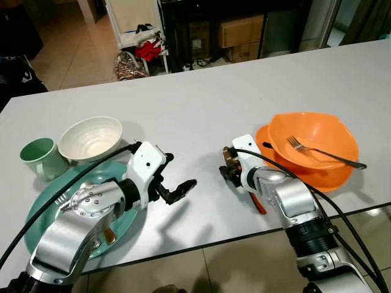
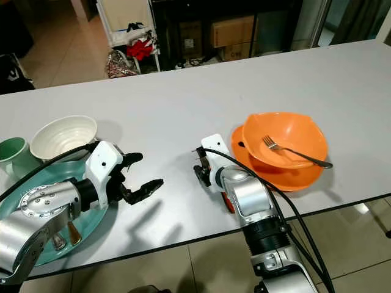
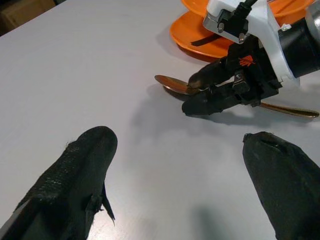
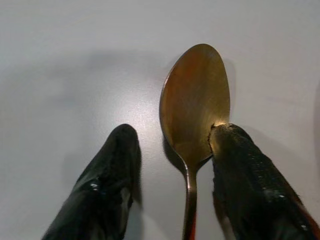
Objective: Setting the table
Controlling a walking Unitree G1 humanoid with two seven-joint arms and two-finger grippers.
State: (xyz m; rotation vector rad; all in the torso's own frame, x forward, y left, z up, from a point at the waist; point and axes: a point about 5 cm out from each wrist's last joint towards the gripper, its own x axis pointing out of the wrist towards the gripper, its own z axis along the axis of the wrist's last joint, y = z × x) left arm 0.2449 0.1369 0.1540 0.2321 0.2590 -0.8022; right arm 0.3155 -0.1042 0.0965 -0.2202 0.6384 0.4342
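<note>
— spoon [image 4: 194, 117] lies flat on the grey table [image 1: 201, 104], beside the orange plate [image 2: 244, 157]?
— yes. right gripper [image 4: 172, 145] straddles it, fingers spread, one touching the bowl. left gripper [image 1: 178, 174] hovers open nearby.

We are holding our left gripper [image 1: 177, 177] spread wide, reaching rightward, while our right gripper [image 3: 200, 95] is pointing down, fingers [image 4: 107, 175] parted.

On the pale grey surface [image 1: 201, 110], an orange bowl [image 1: 314, 137] sits on an orange plate [image 1: 305, 177] near the right edge, a white bowl [image 1: 90, 138], green mug [image 1: 38, 157] and teal plate [image 1: 43, 210] sit left, beside a bronze spoon [image 4: 196, 112].
</note>
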